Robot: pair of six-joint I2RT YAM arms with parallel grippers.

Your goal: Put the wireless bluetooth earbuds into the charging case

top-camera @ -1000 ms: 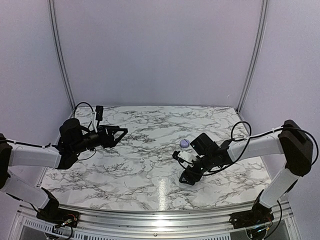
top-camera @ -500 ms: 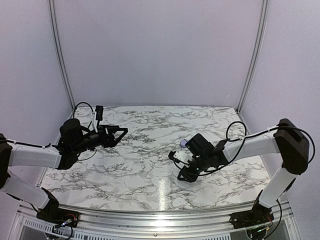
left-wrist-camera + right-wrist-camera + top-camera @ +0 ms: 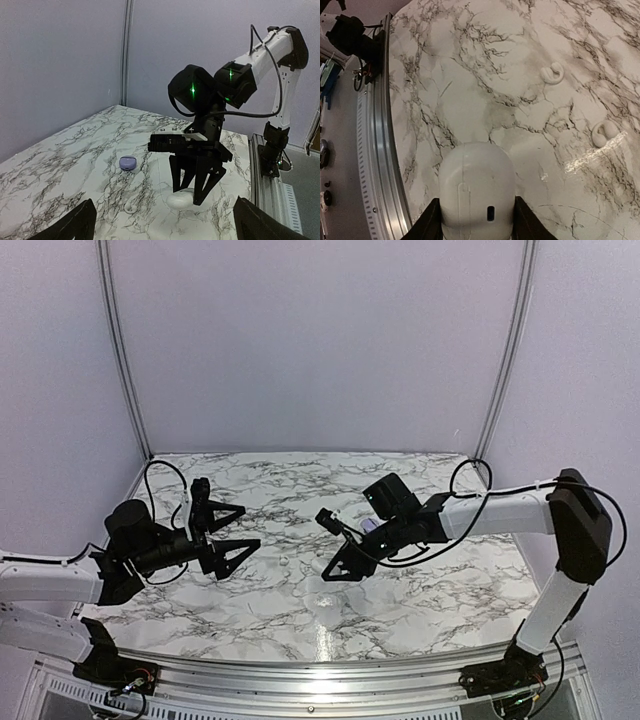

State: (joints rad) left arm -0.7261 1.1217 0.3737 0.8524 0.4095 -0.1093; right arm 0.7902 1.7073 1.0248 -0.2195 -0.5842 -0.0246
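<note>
Swung leftward, right hand point(image 3: 325, 546) clamps smooth rounded white charging case point(image 3: 476, 195); left hand point(image 3: 250, 526) gapes over veined marble table point(image 3: 430, 592).

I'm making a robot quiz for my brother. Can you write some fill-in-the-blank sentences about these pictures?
1. The right gripper has the white case ___ its two fingers.
2. ___ whitish earbuds lie loose on the marble table beyond the case.
3. The left gripper is ___ and holds nothing.
Missing words: between; two; open.
</note>
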